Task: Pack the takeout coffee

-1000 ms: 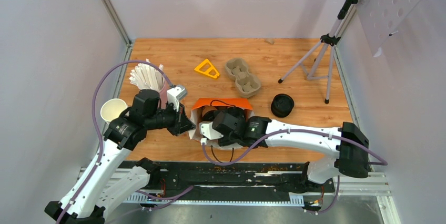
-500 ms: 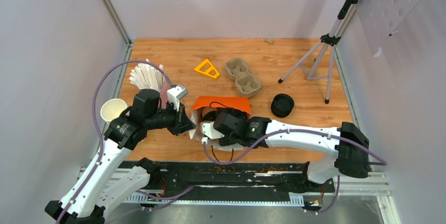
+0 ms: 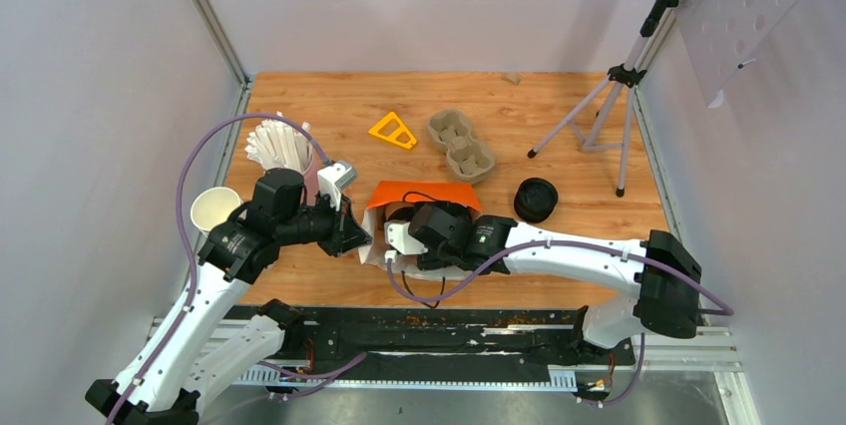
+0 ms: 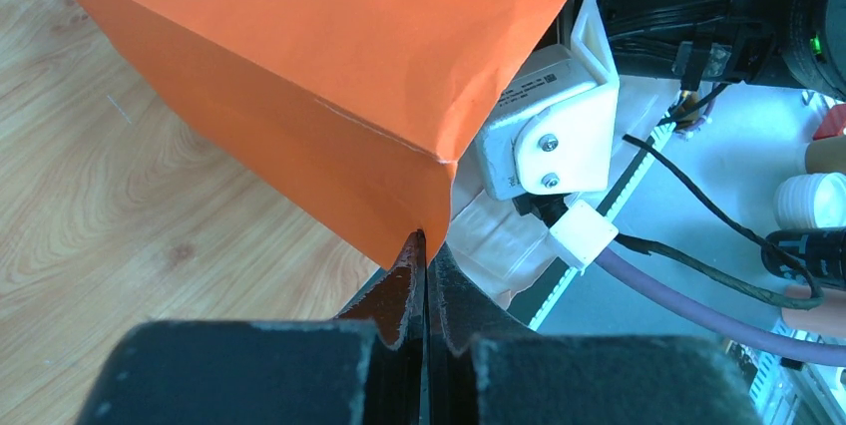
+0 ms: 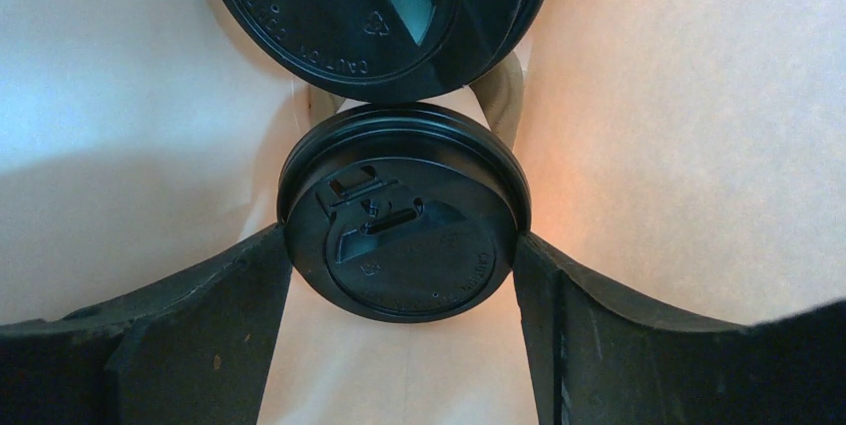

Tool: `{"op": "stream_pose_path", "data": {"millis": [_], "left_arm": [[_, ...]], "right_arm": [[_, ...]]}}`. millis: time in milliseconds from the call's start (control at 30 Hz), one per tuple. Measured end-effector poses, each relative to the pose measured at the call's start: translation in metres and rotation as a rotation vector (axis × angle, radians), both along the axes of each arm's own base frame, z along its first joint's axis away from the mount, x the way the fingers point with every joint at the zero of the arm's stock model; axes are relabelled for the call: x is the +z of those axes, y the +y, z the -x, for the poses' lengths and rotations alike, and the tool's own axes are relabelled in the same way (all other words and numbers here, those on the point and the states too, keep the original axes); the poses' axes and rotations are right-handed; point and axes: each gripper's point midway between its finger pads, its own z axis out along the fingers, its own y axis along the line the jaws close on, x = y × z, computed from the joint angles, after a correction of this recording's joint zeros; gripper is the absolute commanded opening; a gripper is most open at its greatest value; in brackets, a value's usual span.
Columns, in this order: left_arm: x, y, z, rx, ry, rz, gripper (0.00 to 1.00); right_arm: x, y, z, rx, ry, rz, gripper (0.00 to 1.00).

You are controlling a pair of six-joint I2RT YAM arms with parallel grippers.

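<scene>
Cup [image 5: 399, 215] sits gripped in right end effector [image 5: 401, 248] inside orange bag [image 4: 329, 56], whose edge left end effector [image 4: 426, 245] pinches.

The near cup [image 5: 399, 215] and far cup [image 5: 369, 6] of takeout coffee sit inside the paper bag [image 5: 678, 96], 2 round black lids with sip slots facing the wrist camera, rims touching, bodies mostly hidden

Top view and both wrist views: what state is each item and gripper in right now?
Orange bag: open, corner pinched.
Left gripper: shut on the bag's corner.
Right gripper: inside the bag, closed on a cup.
Gripped cup: lidded, inside the bag.
Second cup: lidded, inside the bag, just beyond.
Cup carrier: empty.
Lidless cup: upright, outside the bag.
</scene>
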Motion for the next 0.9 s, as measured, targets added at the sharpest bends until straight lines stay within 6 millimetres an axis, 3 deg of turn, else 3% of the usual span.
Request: {"op": "stream_pose_path", "data": {"millis": [900], "left_arm": [[-0.0010,-0.0020,-0.0011,-0.005,0.009,0.002,0.02]], "right_arm": [[-0.0049,0.0075,-0.0064,-0.001,0.012,-0.028,0.73]]}}
